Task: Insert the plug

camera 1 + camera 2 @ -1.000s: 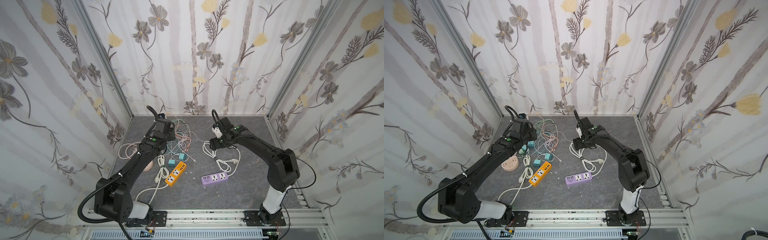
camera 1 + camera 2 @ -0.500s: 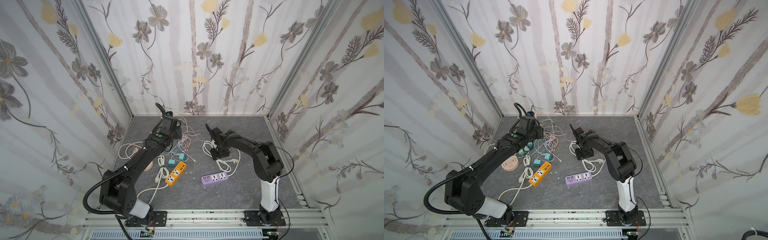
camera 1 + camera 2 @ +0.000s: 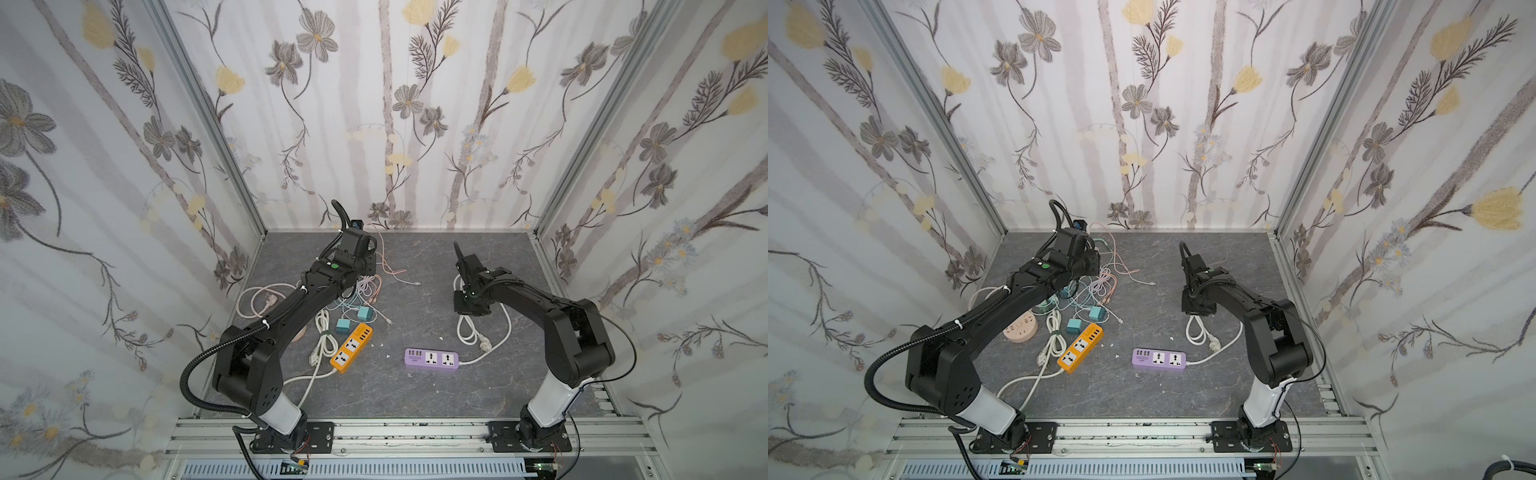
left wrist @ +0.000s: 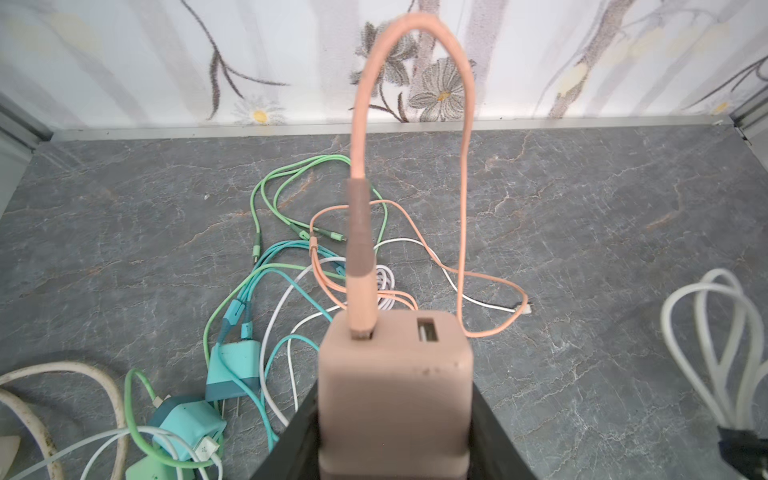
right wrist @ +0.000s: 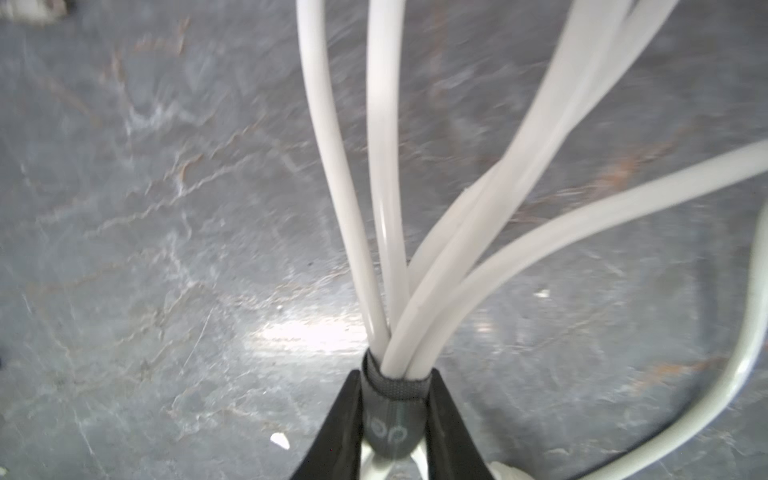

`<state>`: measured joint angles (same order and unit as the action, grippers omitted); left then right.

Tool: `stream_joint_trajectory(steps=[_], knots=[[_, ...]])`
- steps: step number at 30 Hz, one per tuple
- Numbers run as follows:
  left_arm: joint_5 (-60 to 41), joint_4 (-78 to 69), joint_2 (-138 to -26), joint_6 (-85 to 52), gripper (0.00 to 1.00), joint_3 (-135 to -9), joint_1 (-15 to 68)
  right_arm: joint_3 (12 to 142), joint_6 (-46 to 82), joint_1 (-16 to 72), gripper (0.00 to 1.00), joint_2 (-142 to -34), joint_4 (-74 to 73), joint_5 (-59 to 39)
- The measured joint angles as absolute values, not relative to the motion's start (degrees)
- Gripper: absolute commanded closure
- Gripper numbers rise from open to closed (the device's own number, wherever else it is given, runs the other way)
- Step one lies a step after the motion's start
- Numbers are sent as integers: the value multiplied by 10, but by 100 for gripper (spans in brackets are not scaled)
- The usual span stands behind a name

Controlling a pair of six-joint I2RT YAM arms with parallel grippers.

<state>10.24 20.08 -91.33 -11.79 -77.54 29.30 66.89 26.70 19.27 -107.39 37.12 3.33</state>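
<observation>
A grey marbled counter [image 3: 415, 399] floors a booth papered with grey and yellow flowers on 3 sides. An aluminium rail [image 3: 395, 432] closes the near edge and carries the bases of 2 black arms.

Nearest the rail lie 2 oblong strips, seen in both top views. A purple plastic power strip [image 3: 432, 359] [image 3: 1158, 358] lies near the middle, and an orange plastic power strip [image 3: 351, 349] [image 3: 1080, 347] lies slanted to its left. They are apart, with bare stone between them and in front. 1 round pale-pink socket puck [image 3: 1020, 328] sits left of the orange one, beside the left arm.

Just beyond are 2 teal charger cubes [image 3: 343, 326] at the near rim of a tangle of thin pink, green and white cables [image 3: 1096, 286], which crowds the left half. A white mains plug [image 3: 484, 343] lies just right of the purple strip, its cord looping back under the right arm. There the right end effector [image 5: 392, 419] is pressed together on the grey strap [image 5: 395, 386] binding the white cord bundle [image 5: 386, 166], low over the counter.

The middle of the counter, between the arms and back to the wall, is open.

Farthest back on the left, the left end effector [image 4: 395, 436] pinches a dusty-pink cube-shaped charger plug [image 4: 395, 390] by its sides. It is over the far part of the tangle and well apart from both strips. The face turned away from the fingers has 2 ports, and 1 holds a pink cable [image 4: 360, 299]. Its prongs are hidden.
</observation>
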Motion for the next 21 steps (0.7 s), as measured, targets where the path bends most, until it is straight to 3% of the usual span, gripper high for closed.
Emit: stream_joint_trajectory(steps=[5,9,12,15,21], knots=[[100,200,-933,-82,100,-792,343,642,297,125,72,-1049,349,34],[94,198,-949,-63,100,-797,366,645,319,48,79,-1039,308,29],[92,193,-964,-62,100,-808,373,674,330,4,74,-1050,288,21],[88,190,-975,-60,100,-816,380,710,323,9,64,-1066,277,9],[88,182,-975,-56,100,-813,382,637,318,86,74,-1036,282,-6]])
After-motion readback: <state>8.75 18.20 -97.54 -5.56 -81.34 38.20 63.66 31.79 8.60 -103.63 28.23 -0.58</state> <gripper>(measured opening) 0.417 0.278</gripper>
